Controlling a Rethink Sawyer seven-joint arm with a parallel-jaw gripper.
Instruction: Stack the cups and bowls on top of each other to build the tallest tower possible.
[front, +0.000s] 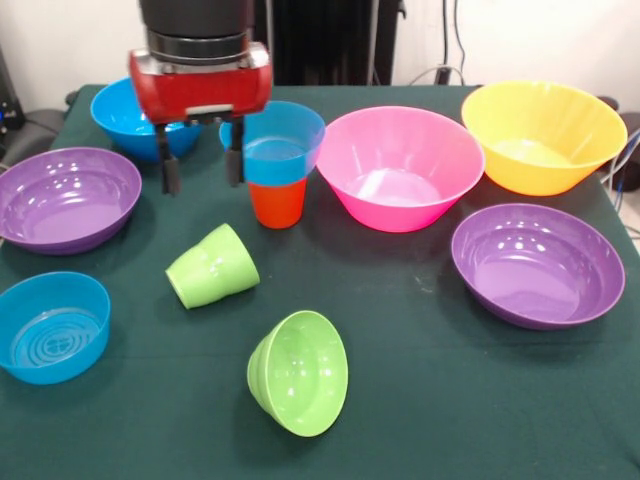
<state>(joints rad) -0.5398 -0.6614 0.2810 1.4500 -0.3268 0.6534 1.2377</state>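
Bowls all looked glossy plastic with highlights: pink bowl (398, 168), yellow-orange bowl (543, 136), purple bowls (66, 197) (537, 264), blue bowls (52, 326). Orange cup (277, 203) smooth and shiny; lime cup (212, 266) shiny, ridged plastic. Counter (450, 400) had matt dark-green cloth. Gripper (203, 165) had a glossy red housing and matt black fingers.

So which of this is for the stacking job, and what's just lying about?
For the job:
- orange cup with a blue bowl on it
- green cup on its side
- pink bowl
- yellow bowl
- gripper, open

Just lying about:
- cables behind the table
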